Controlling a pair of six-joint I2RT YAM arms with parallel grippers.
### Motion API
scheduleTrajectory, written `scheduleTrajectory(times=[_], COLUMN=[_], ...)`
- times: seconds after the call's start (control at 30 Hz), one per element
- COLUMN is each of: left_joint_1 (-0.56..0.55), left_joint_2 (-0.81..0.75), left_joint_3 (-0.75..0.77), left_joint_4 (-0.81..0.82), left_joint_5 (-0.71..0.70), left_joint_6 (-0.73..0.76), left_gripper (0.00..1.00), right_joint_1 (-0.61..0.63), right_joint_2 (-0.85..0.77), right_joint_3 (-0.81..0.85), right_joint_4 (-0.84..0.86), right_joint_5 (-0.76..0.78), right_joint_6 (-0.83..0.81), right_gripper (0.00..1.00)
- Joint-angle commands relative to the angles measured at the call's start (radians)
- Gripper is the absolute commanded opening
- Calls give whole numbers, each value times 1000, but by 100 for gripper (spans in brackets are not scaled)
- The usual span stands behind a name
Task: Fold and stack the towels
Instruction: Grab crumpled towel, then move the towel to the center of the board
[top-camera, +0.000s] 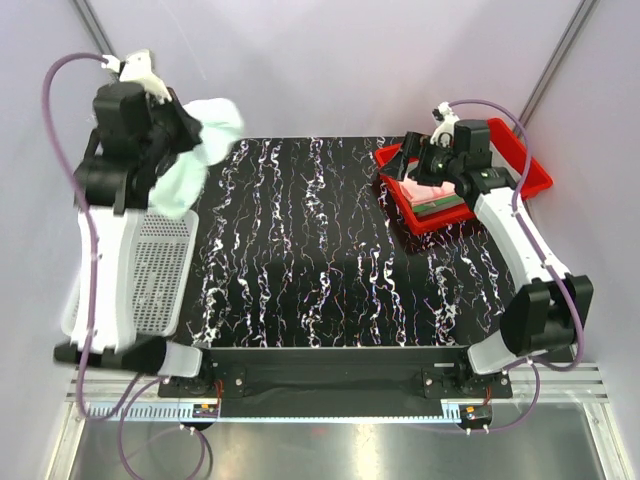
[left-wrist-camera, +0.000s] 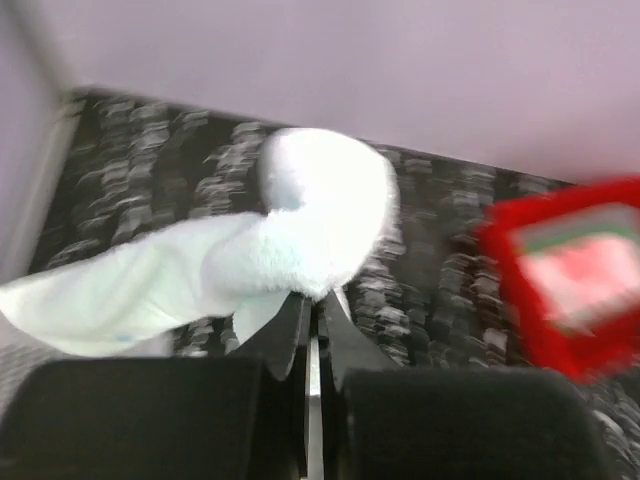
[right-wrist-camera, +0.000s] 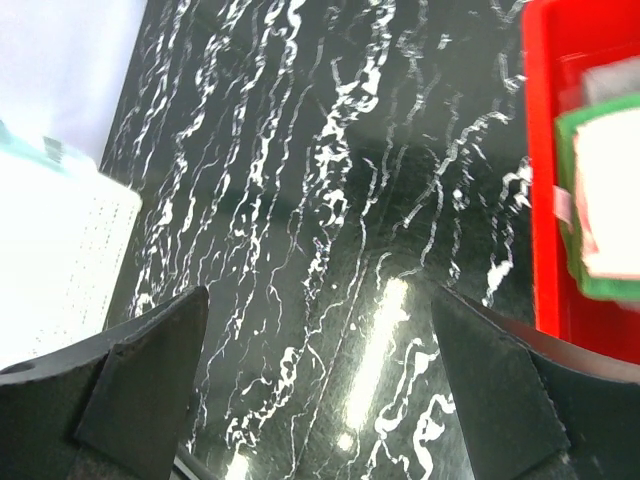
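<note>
My left gripper (top-camera: 193, 132) is raised above the white basket and shut on a pale blue-white towel (top-camera: 205, 150), which hangs bunched from it. In the left wrist view the jaws (left-wrist-camera: 318, 300) are pinched together on the towel's edge (left-wrist-camera: 300, 225). A folded stack lies in the red tray (top-camera: 535, 170), with a pink towel (top-camera: 432, 190) on top and green and grey edges under it. My right gripper (top-camera: 425, 160) hovers at the tray's left side. Its jaws are open, with only the table between the fingers (right-wrist-camera: 140, 380). The green towel (right-wrist-camera: 572, 200) shows at the right wrist view's right edge.
The white lattice basket (top-camera: 160, 275) stands along the table's left side, under the left arm, and shows again as the basket (right-wrist-camera: 50, 270) in the right wrist view. The black marbled table (top-camera: 310, 250) lies between basket and tray. The red tray (left-wrist-camera: 560, 300) is blurred in the left wrist view.
</note>
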Motion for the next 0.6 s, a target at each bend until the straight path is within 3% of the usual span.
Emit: scheduleTrajectory(times=[0.0, 0.03, 0.17, 0.37, 0.5, 0.57], left_joint_1=[-74, -119, -252, -568, -809, -857], left_joint_2=[-164, -203, -333, -392, -382, -355], left_joint_3=[-174, -352, -780, -1238, -1363, -1385], left_joint_4=[174, 244, 511, 741, 838, 867], left_joint_5=[303, 361, 502, 423, 289, 273], left_joint_6=[-69, -94, -223, -350, -431, -454], left_gripper=[0, 0, 0, 1, 7, 12], right_joint_1=[6, 5, 8, 6, 16, 32], right_joint_2=[-139, -157, -231, -245, -255, -245], right_joint_3=[-37, -60, -100, -212, -326, -337], right_joint_4=[47, 52, -31, -132, -128, -119], right_joint_5=[92, 109, 249, 246, 224, 229], right_joint_6=[59, 63, 65, 33, 22, 22], right_gripper=[100, 100, 100, 100, 100, 100])
